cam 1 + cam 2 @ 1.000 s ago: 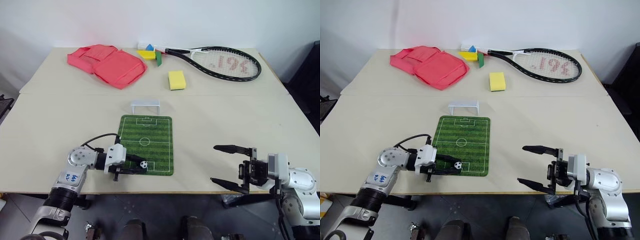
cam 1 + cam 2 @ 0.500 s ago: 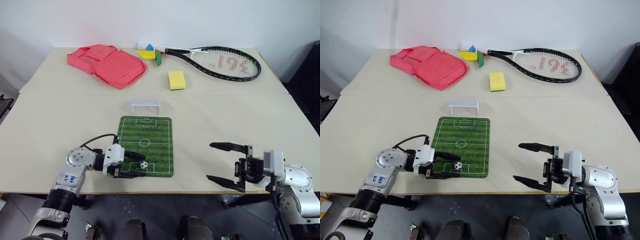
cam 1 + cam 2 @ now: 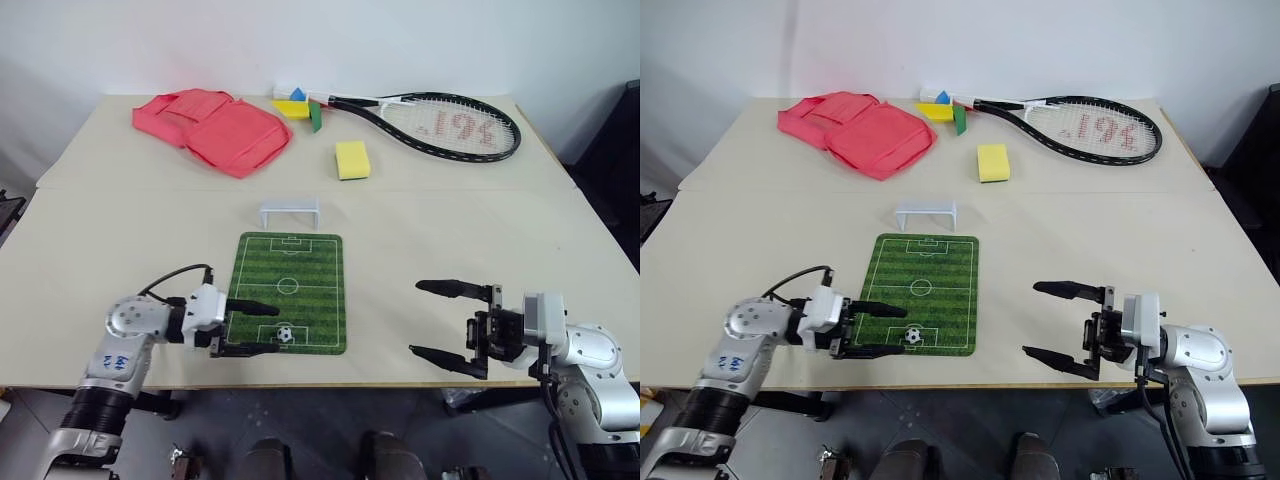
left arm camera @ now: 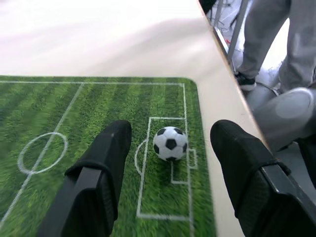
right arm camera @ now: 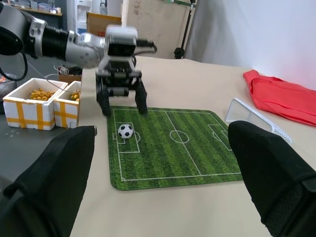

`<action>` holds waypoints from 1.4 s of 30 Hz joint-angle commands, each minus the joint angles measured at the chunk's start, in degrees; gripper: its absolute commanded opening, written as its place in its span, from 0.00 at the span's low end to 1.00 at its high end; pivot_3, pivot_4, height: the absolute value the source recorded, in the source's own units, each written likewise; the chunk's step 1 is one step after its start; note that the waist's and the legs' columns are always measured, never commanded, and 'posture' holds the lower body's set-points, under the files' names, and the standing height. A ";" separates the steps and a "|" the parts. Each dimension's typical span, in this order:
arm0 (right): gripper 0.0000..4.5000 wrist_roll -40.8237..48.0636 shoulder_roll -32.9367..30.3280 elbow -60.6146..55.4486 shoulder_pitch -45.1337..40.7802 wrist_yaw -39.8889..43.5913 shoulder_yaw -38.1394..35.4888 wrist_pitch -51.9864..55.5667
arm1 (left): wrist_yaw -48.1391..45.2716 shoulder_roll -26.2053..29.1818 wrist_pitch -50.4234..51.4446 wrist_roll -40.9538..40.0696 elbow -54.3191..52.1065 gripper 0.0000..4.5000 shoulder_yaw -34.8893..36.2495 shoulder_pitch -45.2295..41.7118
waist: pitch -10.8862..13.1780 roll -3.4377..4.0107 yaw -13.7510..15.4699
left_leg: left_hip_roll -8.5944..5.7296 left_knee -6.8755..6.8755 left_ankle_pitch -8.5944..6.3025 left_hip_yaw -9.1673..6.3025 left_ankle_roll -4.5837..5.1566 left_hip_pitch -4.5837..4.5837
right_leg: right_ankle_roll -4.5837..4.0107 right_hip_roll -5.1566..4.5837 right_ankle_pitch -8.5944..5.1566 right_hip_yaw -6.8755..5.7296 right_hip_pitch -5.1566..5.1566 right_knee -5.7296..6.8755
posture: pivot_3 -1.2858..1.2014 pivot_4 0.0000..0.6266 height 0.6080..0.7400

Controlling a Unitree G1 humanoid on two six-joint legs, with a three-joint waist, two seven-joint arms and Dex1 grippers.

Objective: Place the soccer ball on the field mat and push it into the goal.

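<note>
A beige worktop (image 3: 120, 230) against a white wall carries the field mat (image 3: 290, 290) near its front edge, with the goal (image 3: 290, 212) just beyond the mat's far end. The soccer ball (image 3: 285, 334) rests on the mat's near penalty box, free of contact. The left gripper (image 3: 262, 329) points level at it with jaws apart, the ball lying just past the fingertips (image 4: 116, 143), roughly in line with the gap. The right gripper (image 3: 432, 320) hovers at the front edge, well apart, jaws wide.
</note>
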 commanded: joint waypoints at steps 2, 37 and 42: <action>1.00 1.11 -0.42 -0.92 -0.65 0.13 -1.77 -0.80 | 1.57 4.26 6.50 -6.54 -7.97 0.67 7.48 4.25 | 0.01 0.02 -0.03 | 0.00 -0.01 0.00 0.00 0.00 0.01 | 0.00 0.00 0.00 0.00 0.00 0.01 | 0.52 0.24 1.00; 1.00 10.00 -3.56 21.62 6.25 16.72 4.55 -25.96 | 5.74 -7.50 4.36 3.73 -5.82 0.01 -5.02 9.06 | -0.02 0.24 -0.27 | 0.02 -0.01 -0.08 0.06 0.04 0.19 | 0.04 0.02 0.03 -0.02 0.23 -0.19 | 0.52 0.24 1.00; 1.00 8.26 -1.25 18.72 7.69 15.37 3.44 -25.07 | 8.23 -9.28 4.78 4.84 -2.58 0.01 -5.81 4.81 | -0.02 0.24 0.02 | 0.03 -0.07 -0.08 0.09 0.02 0.37 | 0.02 0.02 0.02 0.00 0.34 -0.18 | 0.52 0.24 1.00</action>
